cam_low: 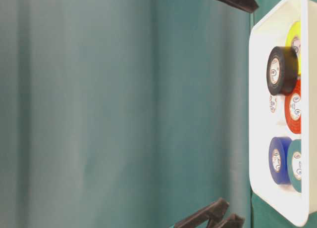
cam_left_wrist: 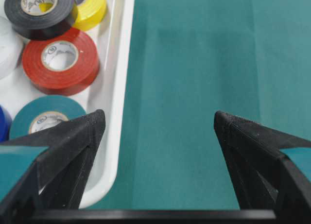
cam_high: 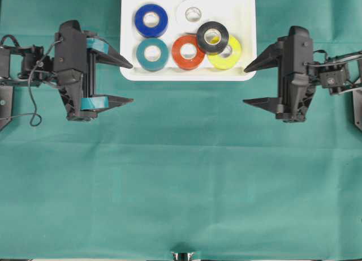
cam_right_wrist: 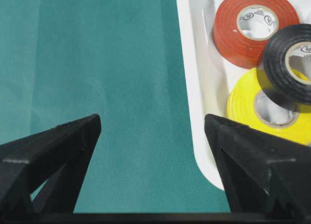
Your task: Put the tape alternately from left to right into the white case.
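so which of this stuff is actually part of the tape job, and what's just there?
Part of the job:
- white case
- blue roll
- white roll
- teal roll
- red roll
- black roll, resting partly on the yellow roll

Just there:
- green cloth

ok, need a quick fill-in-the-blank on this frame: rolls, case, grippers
1. All ____ tape rolls lie inside the white case.
2. The black roll leans partly on top of the ____ roll.
3. The teal roll sits directly beside the ____ roll, in the same row.
4. The left gripper and right gripper are both ____ and hold nothing.

Missing words: six; yellow; red-orange; open
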`<act>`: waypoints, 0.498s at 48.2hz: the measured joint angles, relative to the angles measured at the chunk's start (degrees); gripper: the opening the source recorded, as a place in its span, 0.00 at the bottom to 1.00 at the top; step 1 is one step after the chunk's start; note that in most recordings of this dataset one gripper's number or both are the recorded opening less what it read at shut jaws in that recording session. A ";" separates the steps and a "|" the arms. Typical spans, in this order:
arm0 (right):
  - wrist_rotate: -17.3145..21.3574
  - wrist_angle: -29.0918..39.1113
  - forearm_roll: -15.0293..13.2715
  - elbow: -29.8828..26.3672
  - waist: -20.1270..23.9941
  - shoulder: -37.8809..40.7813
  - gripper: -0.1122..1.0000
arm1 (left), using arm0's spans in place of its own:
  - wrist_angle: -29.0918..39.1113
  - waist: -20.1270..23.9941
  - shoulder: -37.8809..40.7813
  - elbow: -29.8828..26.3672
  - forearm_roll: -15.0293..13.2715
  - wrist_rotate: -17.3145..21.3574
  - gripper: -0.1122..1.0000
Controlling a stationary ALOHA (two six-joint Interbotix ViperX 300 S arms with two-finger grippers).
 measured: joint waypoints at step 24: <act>0.00 0.00 0.00 5.01 -0.09 -9.49 0.77 | 0.09 0.09 -9.67 5.45 0.00 0.09 1.00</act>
